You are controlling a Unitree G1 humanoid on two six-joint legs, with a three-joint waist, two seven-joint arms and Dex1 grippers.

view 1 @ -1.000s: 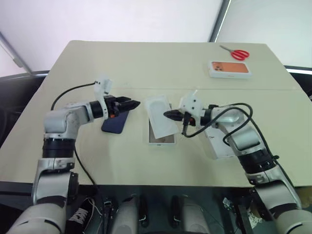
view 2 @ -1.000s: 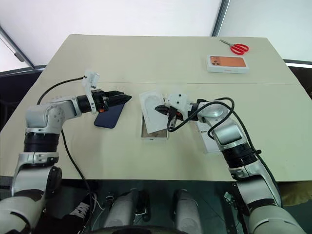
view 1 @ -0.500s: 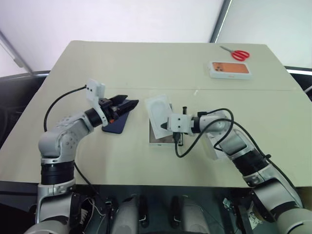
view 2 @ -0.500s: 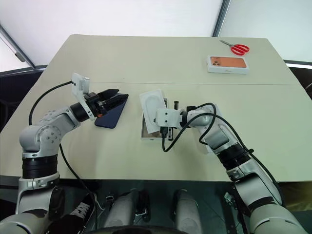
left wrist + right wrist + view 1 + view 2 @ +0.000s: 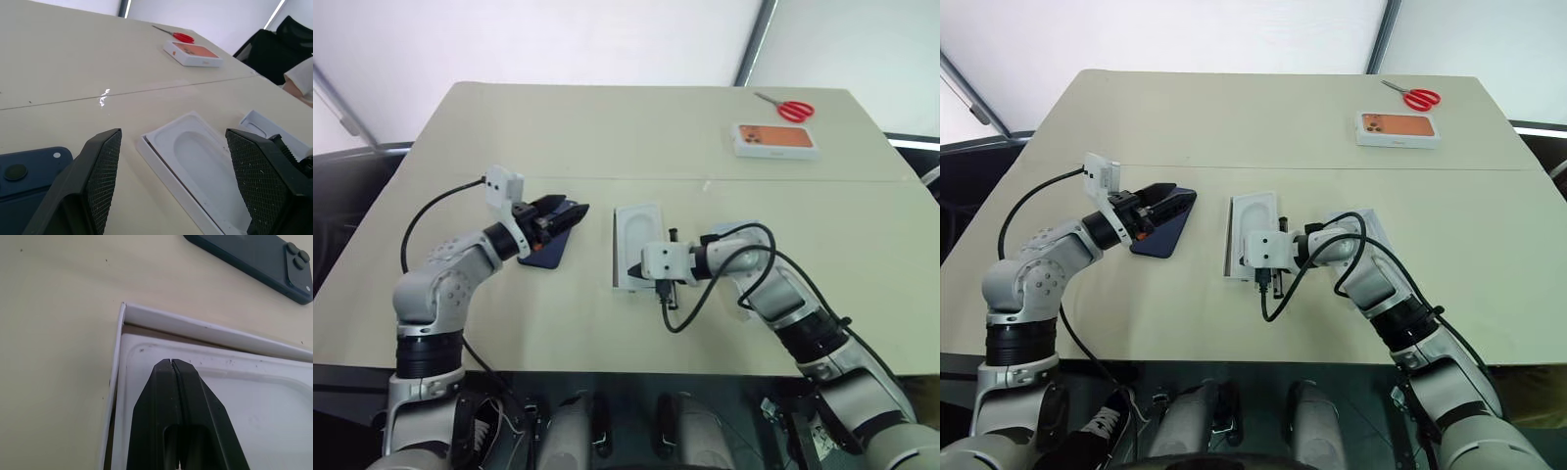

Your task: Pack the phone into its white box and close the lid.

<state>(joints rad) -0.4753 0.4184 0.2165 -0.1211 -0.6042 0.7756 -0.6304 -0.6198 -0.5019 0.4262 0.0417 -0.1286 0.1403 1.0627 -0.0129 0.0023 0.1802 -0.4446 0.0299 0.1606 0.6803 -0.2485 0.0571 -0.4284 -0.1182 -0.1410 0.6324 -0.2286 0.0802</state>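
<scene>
Two tools flank our white box (image 5: 619, 284), where a recessed insert (image 5: 637, 243) sits; our right tool (image 5: 171, 363) presses on it closed, our left tool (image 5: 578, 210) gapes empty above the phone (image 5: 1164, 227) on the worktop (image 5: 607, 127)

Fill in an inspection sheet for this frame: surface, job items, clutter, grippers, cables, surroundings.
Surface: beige table, seam across the middle.
Job's things: phone lies flat beside the white box; a white insert sits in the box; lid lies beyond the right arm, partly hidden.
Clutter: red scissors; box printed with an orange phone, far right.
Grippers: left gripper open above the phone; right gripper shut, tips on the insert.
Cables: black cable loops at the right wrist.
Surroundings: white wall; dark chair in left wrist view.
</scene>
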